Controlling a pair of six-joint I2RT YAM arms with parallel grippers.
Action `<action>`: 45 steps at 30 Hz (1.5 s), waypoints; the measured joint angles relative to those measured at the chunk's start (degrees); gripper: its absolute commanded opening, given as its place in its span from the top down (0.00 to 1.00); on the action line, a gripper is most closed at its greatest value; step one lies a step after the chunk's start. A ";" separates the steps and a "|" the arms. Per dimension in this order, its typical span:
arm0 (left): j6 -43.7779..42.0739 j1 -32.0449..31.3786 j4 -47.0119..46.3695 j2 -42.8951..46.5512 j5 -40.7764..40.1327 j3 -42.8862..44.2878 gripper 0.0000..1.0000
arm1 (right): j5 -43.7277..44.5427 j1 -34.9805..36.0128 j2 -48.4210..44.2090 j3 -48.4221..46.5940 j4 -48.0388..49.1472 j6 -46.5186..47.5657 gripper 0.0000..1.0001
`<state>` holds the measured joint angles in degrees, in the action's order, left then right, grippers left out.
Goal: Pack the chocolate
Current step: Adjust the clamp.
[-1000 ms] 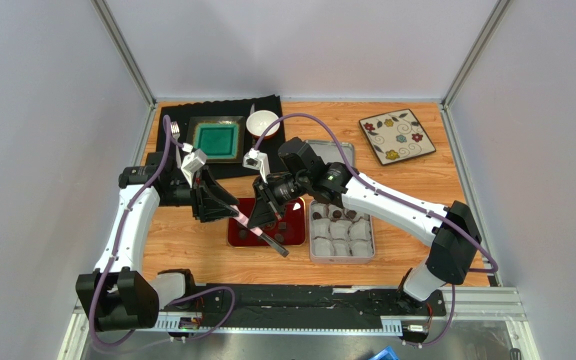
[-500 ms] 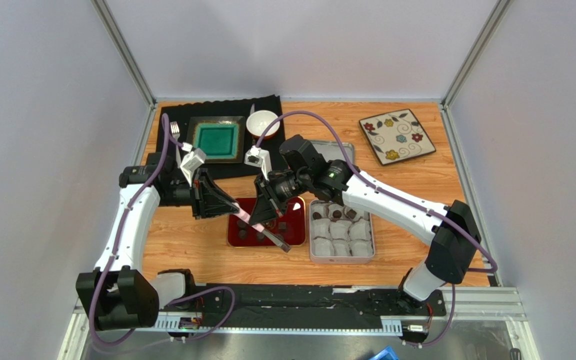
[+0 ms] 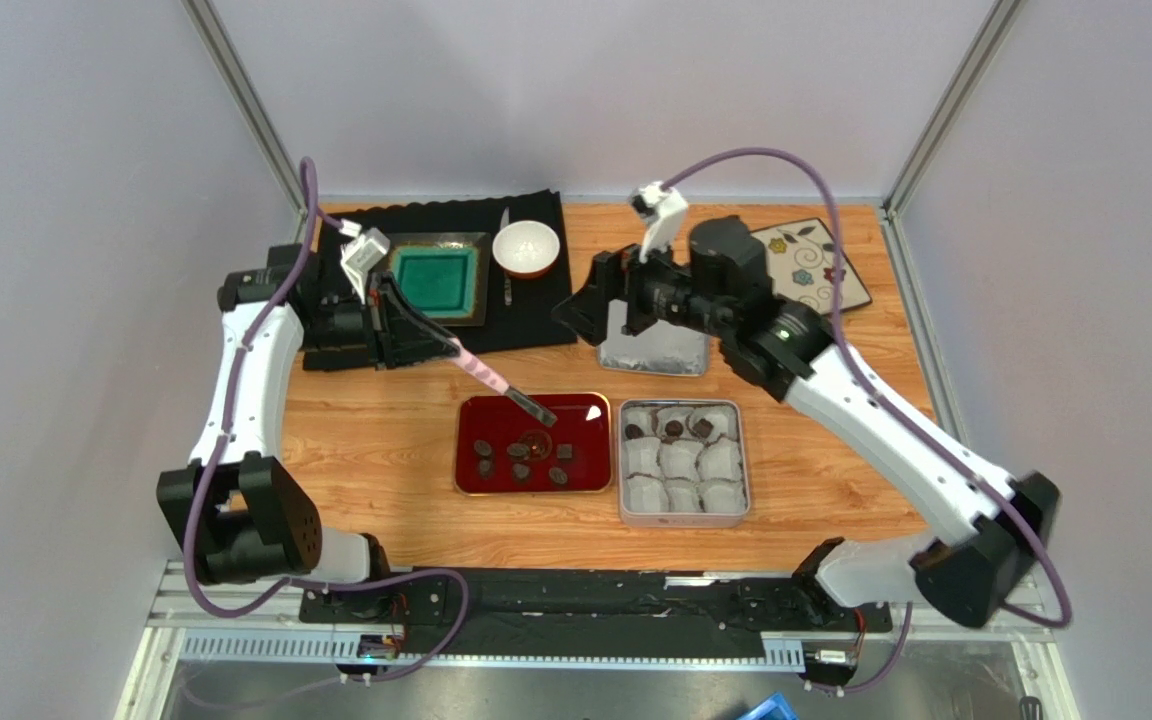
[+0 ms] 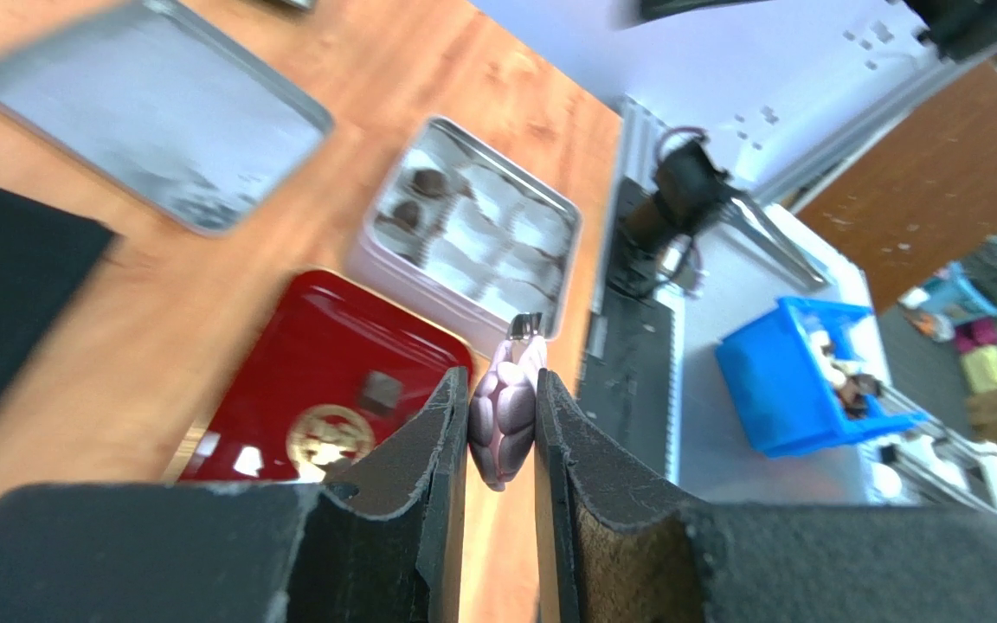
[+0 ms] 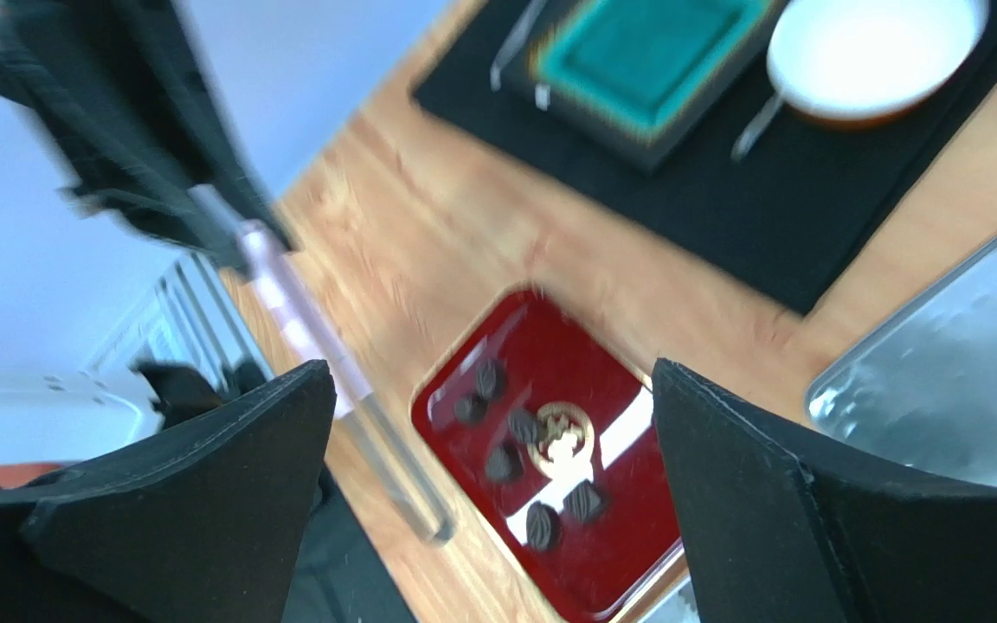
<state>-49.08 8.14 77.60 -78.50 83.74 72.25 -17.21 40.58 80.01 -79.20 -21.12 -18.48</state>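
The left hand (image 3: 420,327) is clenched on the pink handle of a pair of tongs (image 3: 492,380). In the left wrist view its two fingers (image 4: 439,428) press on either side of that handle. The tongs slant down and away from the hand, and their dark tips sit over the far edge of a red tray (image 3: 591,417) on the wooden desk (image 3: 372,450).

The right hand (image 3: 585,308) is raised over the far part of the desk, well apart from the tray. It is released, its fingers (image 5: 205,480) spread wide with nothing between them.

Six dark chocolate pieces (image 3: 519,471) lie loose in the red tray around a gold emblem. Just to the right of the tray stands an open metal tin (image 3: 684,521) lined with white paper cups (image 3: 681,477). More chocolate (image 3: 680,429) fills the cups of its far row. The tin's lid (image 3: 672,348) lies behind it, partly under the right arm.

Further back, a black mat (image 3: 537,308) carries a teal square plate (image 3: 435,276) and a white bowl (image 3: 527,246).
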 measured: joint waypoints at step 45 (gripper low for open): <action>9.35 4.61 -1.09 -1.05 -0.15 23.74 1.00 | 16.87 18.75 27.71 27.17 92.98 -23.63 0.15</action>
<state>-39.72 12.75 76.51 -79.55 83.59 95.98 -0.34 59.33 107.72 -52.03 71.85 -42.11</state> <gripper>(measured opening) 0.279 0.851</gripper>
